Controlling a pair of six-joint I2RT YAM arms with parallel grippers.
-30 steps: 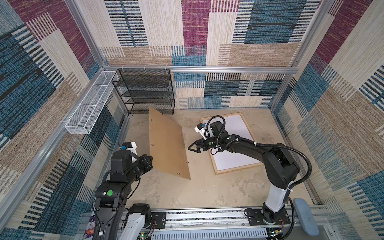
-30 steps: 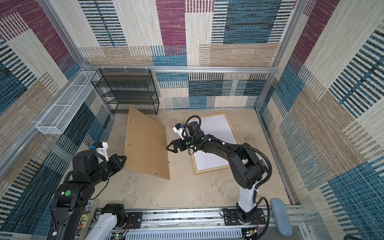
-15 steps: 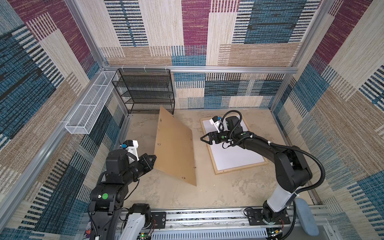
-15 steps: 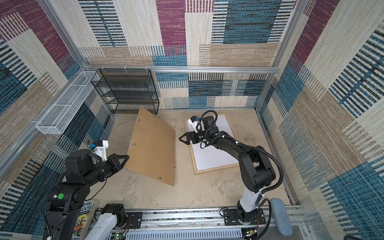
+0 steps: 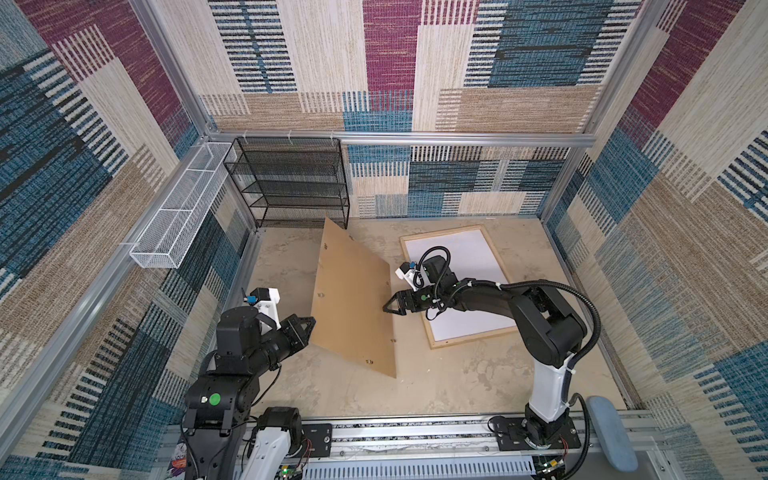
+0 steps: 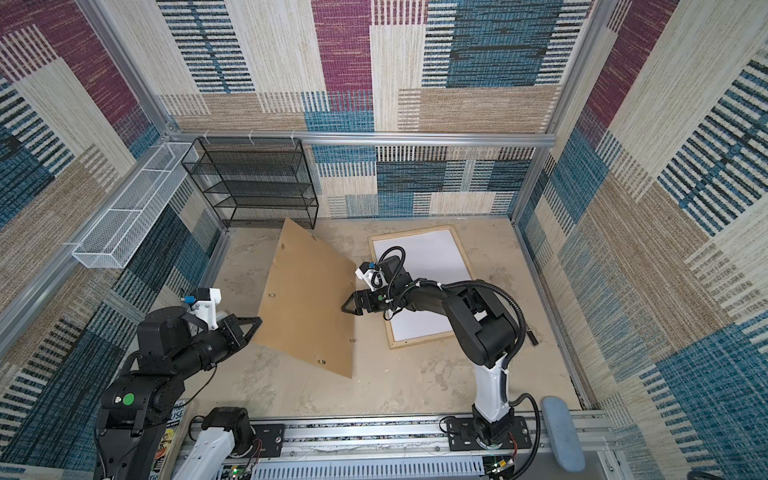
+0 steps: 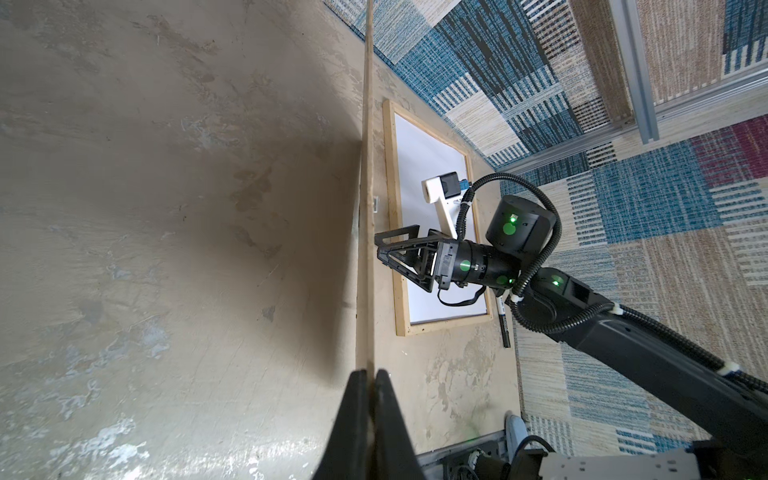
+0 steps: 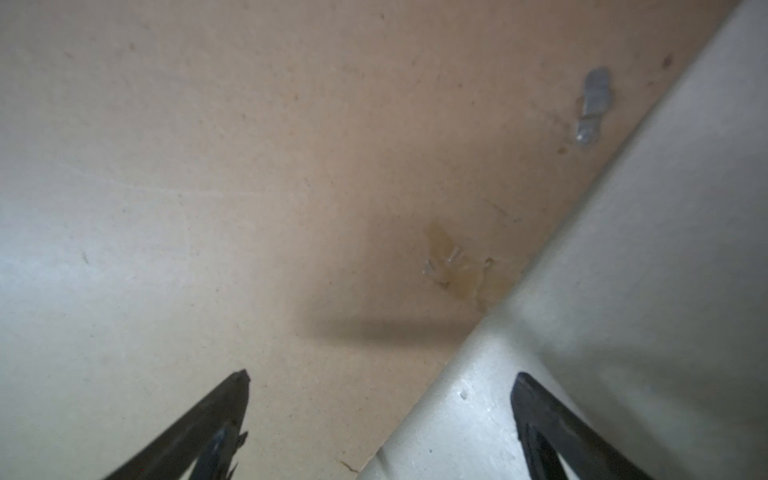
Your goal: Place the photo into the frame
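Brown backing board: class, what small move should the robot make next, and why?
Probably ease the right gripper forward onto the edge of the brown backing board that faces it, then close. The left gripper alone pinches the opposite edge, the board is tilted, and the right jaws stand open just beside it. The frame lies flat right behind.

The board (image 5: 353, 299) is matt brown fibreboard with metal clips (image 8: 592, 104) (one blurred in the right wrist view). The frame (image 5: 476, 337) is pale bare wood. The surface (image 5: 457, 386) looks rough, mottled beige; the rack (image 5: 291, 183) is black metal mesh.
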